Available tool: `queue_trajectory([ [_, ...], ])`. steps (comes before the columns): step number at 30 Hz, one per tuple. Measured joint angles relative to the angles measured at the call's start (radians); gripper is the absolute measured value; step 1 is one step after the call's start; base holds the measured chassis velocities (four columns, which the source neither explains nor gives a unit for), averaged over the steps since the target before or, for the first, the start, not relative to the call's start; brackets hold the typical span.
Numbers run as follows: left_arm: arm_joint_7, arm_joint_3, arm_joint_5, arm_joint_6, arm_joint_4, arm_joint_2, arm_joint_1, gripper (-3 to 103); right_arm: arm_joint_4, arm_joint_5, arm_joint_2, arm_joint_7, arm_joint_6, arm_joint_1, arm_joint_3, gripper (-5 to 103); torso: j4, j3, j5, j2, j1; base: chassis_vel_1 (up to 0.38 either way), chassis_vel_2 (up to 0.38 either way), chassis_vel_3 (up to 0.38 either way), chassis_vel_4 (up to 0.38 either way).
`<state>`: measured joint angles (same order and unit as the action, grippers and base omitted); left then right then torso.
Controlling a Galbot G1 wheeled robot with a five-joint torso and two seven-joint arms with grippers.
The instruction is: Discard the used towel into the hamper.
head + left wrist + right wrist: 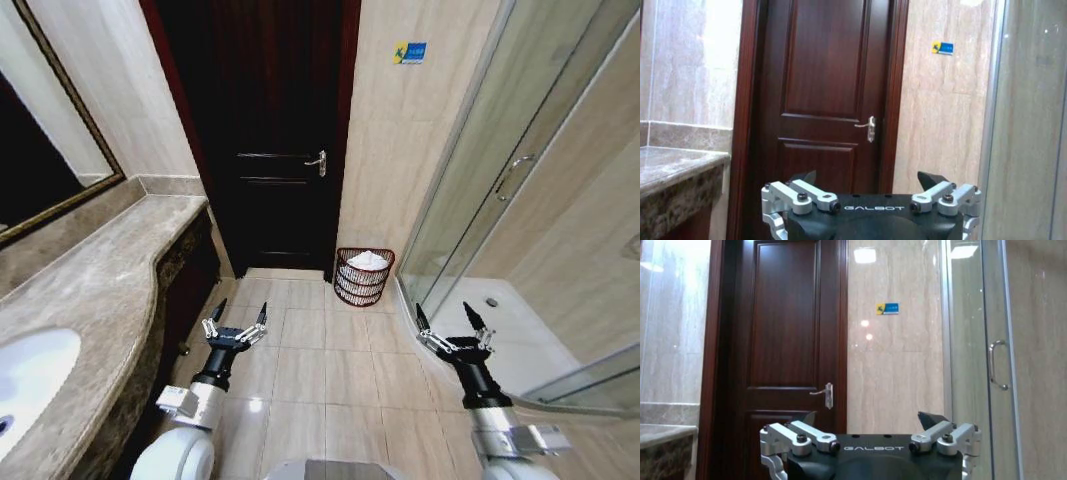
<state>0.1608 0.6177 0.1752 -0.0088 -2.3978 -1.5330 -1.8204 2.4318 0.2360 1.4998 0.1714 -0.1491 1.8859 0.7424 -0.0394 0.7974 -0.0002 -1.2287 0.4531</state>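
Bathroom interior: dark wooden door (285,140) with lever handle (318,161), beige marble walls (400,150), tiled floor (320,360), marble vanity counter (90,290) with white basin (30,375), framed mirror (40,150), glass shower enclosure (520,180).

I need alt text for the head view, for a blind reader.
A reddish-brown wire hamper holding a white towel stands on the tiled floor beside a dark wooden door. Open left gripper and right gripper hover empty in the foreground.

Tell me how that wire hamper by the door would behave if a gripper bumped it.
The hamper looks like thin open wire, so probably light and easy to slide on the glossy floor tiles. It tapers toward the base, so a high push might tip it. The white towel inside likely adds little weight.
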Motion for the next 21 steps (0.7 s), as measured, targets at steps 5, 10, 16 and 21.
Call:
queue_trajectory([
  [5,0.000,0.000,0.000,0.000,0.000,0.000,0.000,99,0.000,0.000,0.000,0.000,0.000,0.000,0.000,100,0.0002,0.000,0.0002,0.000,0.000,0.133,-0.129,-0.138,0.124],
  [10,0.000,0.000,0.000,0.000,0.000,0.000,0.000,99,0.000,0.000,0.000,0.000,0.000,0.000,0.000,100,-0.0001,0.000,0.0001,0.000,0.000,0.133,-0.122,-0.130,0.140],
  [16,0.000,0.000,0.000,0.000,0.000,0.000,0.000,99,0.000,0.000,0.000,0.000,0.000,0.000,0.000,100,0.0000,0.000,0.0001,0.000,-0.001,0.073,-0.106,-0.088,0.103],
  [21,0.000,0.000,0.000,0.000,0.000,0.000,0.000,99,0.000,0.000,0.000,0.000,0.000,0.000,0.000,100,0.0000,0.000,0.0001,0.000,0.000,0.008,-0.011,-0.011,0.014],
])
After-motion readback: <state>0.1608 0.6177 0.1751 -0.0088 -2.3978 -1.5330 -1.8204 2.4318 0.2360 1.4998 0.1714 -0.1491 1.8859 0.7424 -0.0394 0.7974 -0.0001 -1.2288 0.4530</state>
